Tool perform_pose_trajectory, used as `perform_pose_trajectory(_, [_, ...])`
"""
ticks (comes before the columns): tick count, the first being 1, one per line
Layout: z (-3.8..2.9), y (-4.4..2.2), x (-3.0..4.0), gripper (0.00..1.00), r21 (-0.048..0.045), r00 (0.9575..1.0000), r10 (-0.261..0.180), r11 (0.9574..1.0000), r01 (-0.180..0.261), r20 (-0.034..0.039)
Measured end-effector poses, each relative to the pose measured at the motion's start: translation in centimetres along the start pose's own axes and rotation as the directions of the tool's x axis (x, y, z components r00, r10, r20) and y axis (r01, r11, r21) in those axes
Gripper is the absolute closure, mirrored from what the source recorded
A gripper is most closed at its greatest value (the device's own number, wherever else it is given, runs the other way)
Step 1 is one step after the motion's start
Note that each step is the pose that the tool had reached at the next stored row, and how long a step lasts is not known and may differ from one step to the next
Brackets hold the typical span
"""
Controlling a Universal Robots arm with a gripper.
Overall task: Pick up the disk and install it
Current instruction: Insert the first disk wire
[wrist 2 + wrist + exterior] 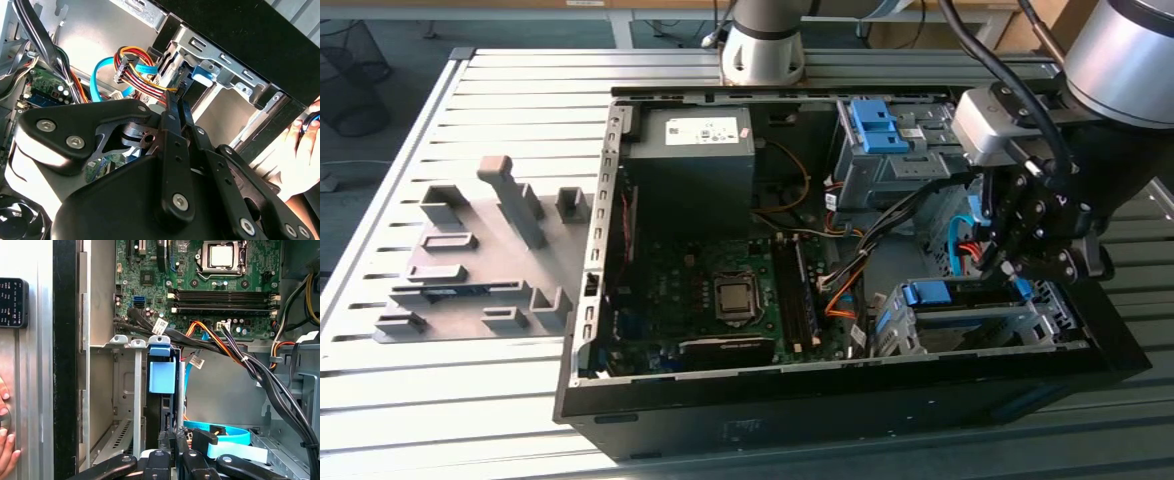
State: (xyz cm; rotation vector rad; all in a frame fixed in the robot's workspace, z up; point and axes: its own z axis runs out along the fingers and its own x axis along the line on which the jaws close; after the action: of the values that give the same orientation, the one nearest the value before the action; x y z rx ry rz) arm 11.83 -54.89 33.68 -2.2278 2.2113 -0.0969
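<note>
The disk (945, 293) sits in the lower metal drive cage (987, 330) of the open computer case, at the exterior view's right. Its blue plastic frame shows at the cage slot in both wrist views (162, 376) (204, 73), and the drive body is seen edge-on as a dark slab. My gripper (1017, 272) hangs just above that cage. Its fingers (172, 150) run together to a narrow tip right at the disk's near end (173, 432). I cannot tell whether the tip touches the disk.
A second cage with a blue bracket (874, 125) stands behind, beside the power supply (694, 150). Orange, black and blue cables (220, 347) cross between motherboard (720, 290) and cages. A person's hand (300, 145) rests at the case edge. A grey fixture (480, 250) lies on the table.
</note>
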Motion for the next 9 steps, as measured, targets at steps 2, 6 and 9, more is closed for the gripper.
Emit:
perform_pose_trajectory(2, [0.04,0.0,0.0,0.84,0.0,1.0,0.0,1.0,0.0,0.0])
perform_pose_trajectory(6, [0.1,0.0,0.0,0.84,0.0,1.0,0.0,1.0,0.0,0.0])
perform_pose_trajectory(9, [0.16,0.01,0.03,0.84,0.0,1.0,0.0,1.0,0.0,0.0002])
